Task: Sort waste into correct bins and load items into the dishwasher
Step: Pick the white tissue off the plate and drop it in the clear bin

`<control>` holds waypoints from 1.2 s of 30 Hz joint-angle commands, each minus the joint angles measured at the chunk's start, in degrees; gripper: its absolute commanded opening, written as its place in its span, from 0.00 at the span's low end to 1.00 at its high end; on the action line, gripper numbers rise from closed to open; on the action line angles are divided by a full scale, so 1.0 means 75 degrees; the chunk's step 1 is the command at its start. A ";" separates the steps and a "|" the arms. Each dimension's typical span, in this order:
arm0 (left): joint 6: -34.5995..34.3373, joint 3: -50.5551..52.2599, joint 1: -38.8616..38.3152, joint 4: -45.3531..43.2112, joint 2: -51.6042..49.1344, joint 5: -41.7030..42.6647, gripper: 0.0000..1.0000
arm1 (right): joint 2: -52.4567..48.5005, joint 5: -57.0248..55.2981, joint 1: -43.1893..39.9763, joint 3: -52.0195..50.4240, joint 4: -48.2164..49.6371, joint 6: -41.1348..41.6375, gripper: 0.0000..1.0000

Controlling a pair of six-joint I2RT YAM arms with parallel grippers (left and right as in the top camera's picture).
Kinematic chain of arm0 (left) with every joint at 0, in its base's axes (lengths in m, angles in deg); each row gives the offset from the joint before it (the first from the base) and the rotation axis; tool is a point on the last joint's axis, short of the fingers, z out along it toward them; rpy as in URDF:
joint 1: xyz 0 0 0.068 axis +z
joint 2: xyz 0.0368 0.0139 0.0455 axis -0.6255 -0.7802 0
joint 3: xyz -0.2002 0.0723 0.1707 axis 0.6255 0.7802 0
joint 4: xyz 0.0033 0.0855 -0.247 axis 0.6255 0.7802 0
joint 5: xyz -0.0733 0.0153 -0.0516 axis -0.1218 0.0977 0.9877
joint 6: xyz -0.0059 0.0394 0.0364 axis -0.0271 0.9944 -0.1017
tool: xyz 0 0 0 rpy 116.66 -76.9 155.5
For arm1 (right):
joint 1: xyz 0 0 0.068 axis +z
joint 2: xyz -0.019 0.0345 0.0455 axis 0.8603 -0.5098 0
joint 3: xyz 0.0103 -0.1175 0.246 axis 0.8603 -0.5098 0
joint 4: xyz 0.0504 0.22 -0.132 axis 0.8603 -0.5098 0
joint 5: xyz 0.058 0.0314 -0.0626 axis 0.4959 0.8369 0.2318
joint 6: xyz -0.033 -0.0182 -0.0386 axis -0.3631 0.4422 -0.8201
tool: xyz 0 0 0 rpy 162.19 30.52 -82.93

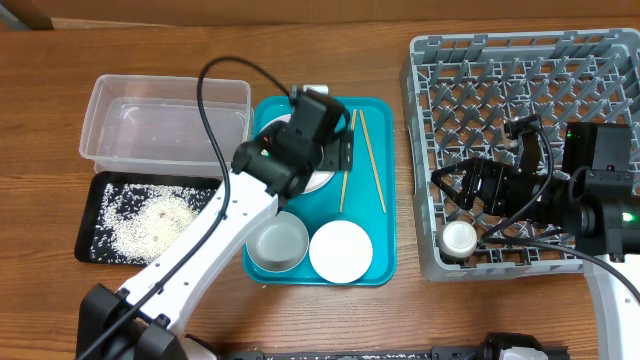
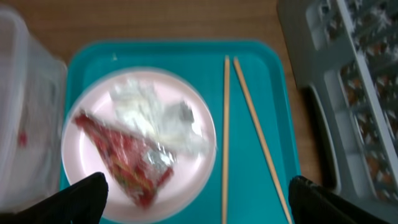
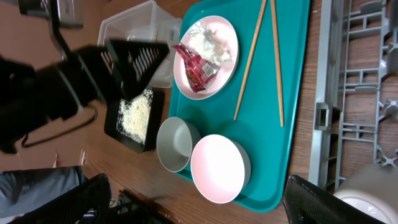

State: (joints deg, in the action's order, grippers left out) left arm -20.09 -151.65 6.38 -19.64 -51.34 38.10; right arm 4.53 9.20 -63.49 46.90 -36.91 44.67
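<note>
The red wrapper [image 2: 127, 158] and the crumpled white tissue [image 2: 155, 115] lie touching on a white plate [image 2: 87, 121] at one end of the teal tray [image 2: 261, 62]. The left fingers [image 2: 78, 199] are spread wide and hold nothing. They hang over the plate, and the wrapper lies just ahead of one tip. Only their dark tips show, at the bottom corners of a blurred wrist view, and from overhead the arm hides most of the plate.

Two chopsticks [image 2: 226, 124] lie on the tray just beside the plate. A bowl [image 1: 277, 245] and a second white dish [image 1: 340, 250] sit at the tray's other end. Rice [image 1: 150, 215] covers the black tray [image 1: 88, 238], which is beside the clear tub [image 1: 165, 120] on the bench [image 1: 300, 40].

The right fingers [image 3: 336, 202] are also wide apart and empty, over the dish rack [image 1: 520, 90]. A small cup [image 1: 460, 238] stands in the rack beside them, cut off in the wrist view.
</note>
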 commanded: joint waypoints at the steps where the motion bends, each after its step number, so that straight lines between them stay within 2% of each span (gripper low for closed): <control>1: 0.0793 -0.0064 0.0414 -0.0490 -0.0889 -0.0458 0.94 | 0.0035 0.0047 0.0000 0.0178 0.0009 -0.0061 0.91; 5: 0.0799 -0.0082 0.0796 -0.1212 -0.1891 0.0300 0.96 | 0.0035 0.0047 0.0000 0.0178 0.0000 -0.0061 0.91; 9: 0.0793 -0.0082 0.0895 -0.1562 -0.2591 0.0691 0.91 | 0.0035 0.0047 0.0000 0.0178 -0.0015 -0.0061 0.91; 13: 0.0801 -0.0082 0.0895 -0.1603 -0.3010 0.1058 0.67 | 0.0035 0.0047 0.0000 0.0178 -0.0026 -0.0061 0.91; 15: 0.0804 -0.0082 0.0895 -0.1603 -0.3054 0.1341 0.44 | 0.0035 0.0047 0.0000 0.0178 -0.0026 -0.0061 0.91; 17: 0.0828 -0.0160 0.0895 -0.1562 -0.3002 0.1612 0.15 | 0.0032 0.0044 0.0000 0.0178 -0.0029 -0.0061 0.92; 18: 0.0822 -0.0256 0.0901 -0.1422 -0.2938 0.1664 0.06 | 0.0032 0.0047 0.0000 0.0178 -0.0026 -0.0061 0.91; 23: 0.0825 -0.1309 0.1017 0.0009 -0.2442 0.1626 0.04 | 0.0032 0.0044 0.0000 0.0178 -0.0058 -0.0061 0.92; 28: 0.0813 -0.2366 0.1460 0.1381 -0.1749 0.0778 0.04 | 0.0032 0.0047 0.0000 0.0178 -0.0064 -0.0061 0.92; 33: 0.0315 -0.2442 0.2314 0.2087 -0.1425 -0.0093 0.04 | 0.0032 0.0047 0.0000 0.0178 -0.0064 -0.0058 0.92; 36: 0.0082 -0.2428 0.2999 0.2509 -0.1614 -0.0105 0.04 | 0.0032 0.0047 0.0000 0.0178 -0.0058 -0.0058 0.92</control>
State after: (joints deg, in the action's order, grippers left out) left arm -16.15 -170.07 24.31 -2.84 -61.55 41.14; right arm 4.49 9.20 -63.49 46.90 -37.37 44.67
